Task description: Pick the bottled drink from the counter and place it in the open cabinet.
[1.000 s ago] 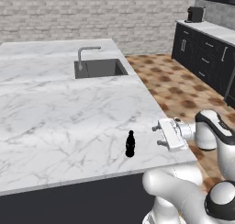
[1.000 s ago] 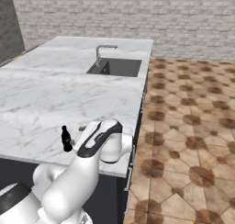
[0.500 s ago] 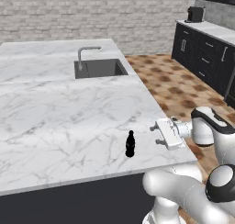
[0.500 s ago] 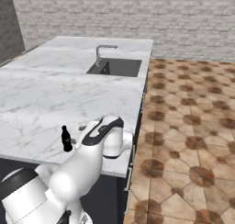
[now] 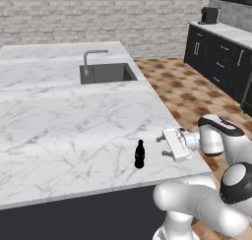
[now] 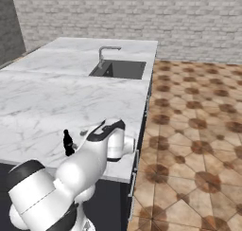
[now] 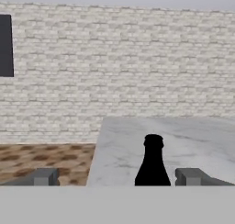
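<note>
Your gripper [image 5: 165, 144] is turned on its side and held level with the counter [image 5: 74, 121], jaws spread wide and holding nothing; that sideways pose makes sense, since the bottle [image 5: 140, 154] stands upright and is narrow, so a grasp from the side around its body suits it better than one from above. The bottle sits near the front right corner of the counter, close to the edge nearest you, well apart from the sink [image 5: 107, 73] and the faucet [image 5: 93, 57]; the gripper is just beside it, on its right as the left base view shows it, not touching.

From the right base view, the bottle [image 6: 68, 143] stands just left of the arm's wrist, with marble showing between them. From the hand view, the bottle [image 7: 153, 163] rises between the two fingertips [image 7: 45, 177], nearer the right one than the left; you are lined up roughly, though off centre, and I judge a small sideways correction would help before closing.

The step in hand looks like the approach; nothing is lifted yet, and the cabinet part of the job is all ahead. Watch the edge: the bottle is light and tall, so a nudge from one finger could tip it or push it off the counter.
</note>
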Tool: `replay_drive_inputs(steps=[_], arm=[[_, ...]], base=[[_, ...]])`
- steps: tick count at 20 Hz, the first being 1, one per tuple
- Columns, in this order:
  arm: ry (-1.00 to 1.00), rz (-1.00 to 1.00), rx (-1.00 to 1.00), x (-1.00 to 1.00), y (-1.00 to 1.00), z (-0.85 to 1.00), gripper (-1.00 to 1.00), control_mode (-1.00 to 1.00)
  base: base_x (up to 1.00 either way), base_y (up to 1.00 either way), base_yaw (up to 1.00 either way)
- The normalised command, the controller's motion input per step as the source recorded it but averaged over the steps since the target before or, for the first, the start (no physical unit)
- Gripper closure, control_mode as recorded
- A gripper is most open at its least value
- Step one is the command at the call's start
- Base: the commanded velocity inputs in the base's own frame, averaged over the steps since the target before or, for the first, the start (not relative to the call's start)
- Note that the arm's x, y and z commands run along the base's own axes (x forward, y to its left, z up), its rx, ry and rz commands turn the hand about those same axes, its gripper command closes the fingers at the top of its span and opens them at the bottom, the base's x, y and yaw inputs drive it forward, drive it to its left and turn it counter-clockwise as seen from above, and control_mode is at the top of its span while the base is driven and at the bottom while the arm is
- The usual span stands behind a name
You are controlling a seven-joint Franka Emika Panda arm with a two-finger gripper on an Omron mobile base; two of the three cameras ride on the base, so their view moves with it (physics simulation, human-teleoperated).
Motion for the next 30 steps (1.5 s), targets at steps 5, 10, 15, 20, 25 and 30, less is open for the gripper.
replay_drive_inputs(steps=[5, 10, 15, 20, 25, 30], arm=[[0.00, 0.00, -0.05, 0.19, 0.07, -0.11, -1.00, -1.00], [0.01, 0.00, -0.08, 0.22, 0.03, -0.13, -1.00, -1.00], [0.03, 0.00, -0.07, 0.27, 0.03, -0.13, -1.00, -1.00], [0.05, 0.00, 0.00, 0.24, 0.07, -0.16, -1.00, -1.00], [0.02, 0.00, 0.00, 0.09, 0.04, -0.17, -1.00, -1.00], [0.00, 0.00, 0.00, -0.04, 0.04, -0.10, -1.00, -1.00]], base=[[0.00, 0.00, 0.00], [0.00, 0.00, 0.00], [0.00, 0.00, 0.00], [0.00, 0.00, 0.00], [0.00, 0.00, 0.00], [0.00, 0.00, 0.00]])
